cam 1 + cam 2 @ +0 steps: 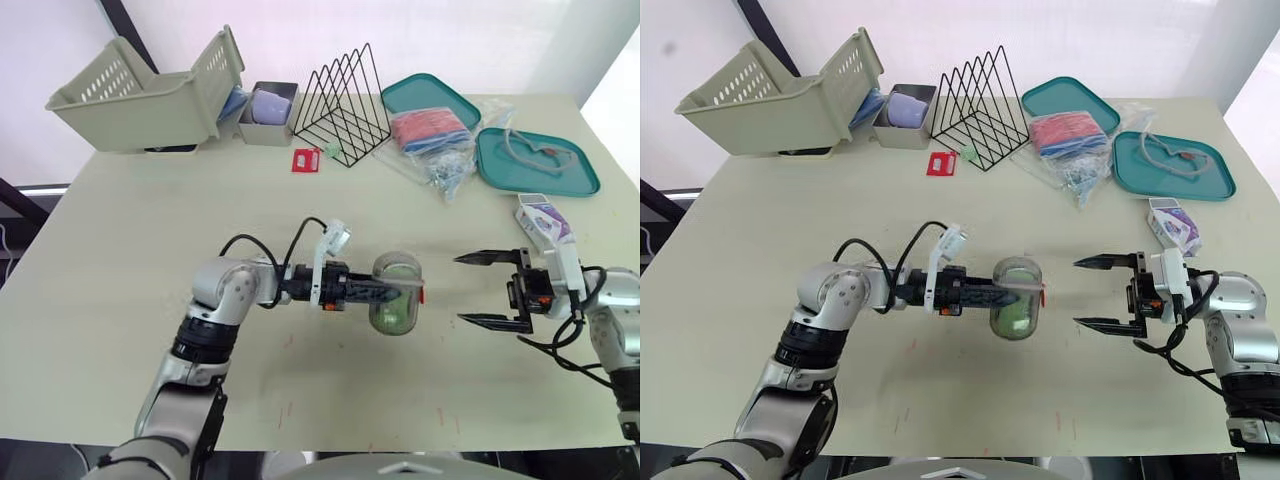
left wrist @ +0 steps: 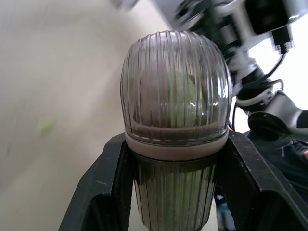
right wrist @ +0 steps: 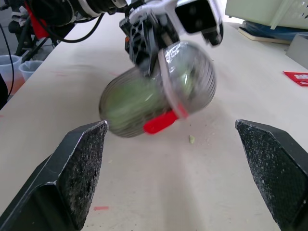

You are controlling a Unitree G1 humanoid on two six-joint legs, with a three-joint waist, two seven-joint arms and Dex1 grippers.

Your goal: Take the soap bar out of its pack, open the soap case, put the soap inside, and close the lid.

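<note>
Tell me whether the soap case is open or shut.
Shut: the soap case has both ribbed halves meeting at the pale band, green soap inside.

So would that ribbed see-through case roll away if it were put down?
Probably: the soap case is rounded like a capsule, so it may roll. Its ribbed shell seems stiff; the left gripper jaws clamp it without denting. The green soap inside likely adds weight.

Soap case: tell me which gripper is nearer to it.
Left. The left gripper clamps the soap case between its fingers at the middle; the right gripper hangs open, apart from it on the robot's right.
</note>
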